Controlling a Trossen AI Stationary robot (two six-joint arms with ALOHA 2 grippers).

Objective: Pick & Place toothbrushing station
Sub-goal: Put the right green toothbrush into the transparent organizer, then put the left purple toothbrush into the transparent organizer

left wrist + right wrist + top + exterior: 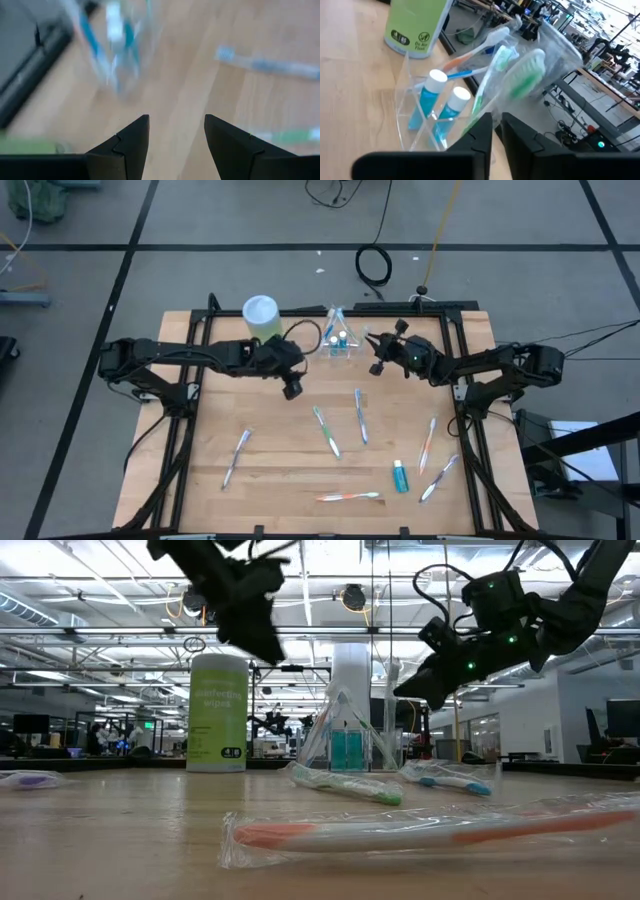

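Holder [340, 340] part-filled with brushes and tubes; six brushes and one tube [400, 476] left on table [280, 470]. Left gripper [292, 388] open, empty; right gripper [377, 366] nearly closed by holder, grip unclear.

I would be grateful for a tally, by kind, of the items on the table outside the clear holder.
Toothbrushes: 6
Blue tube: 1
Green canister: 1
Total: 8
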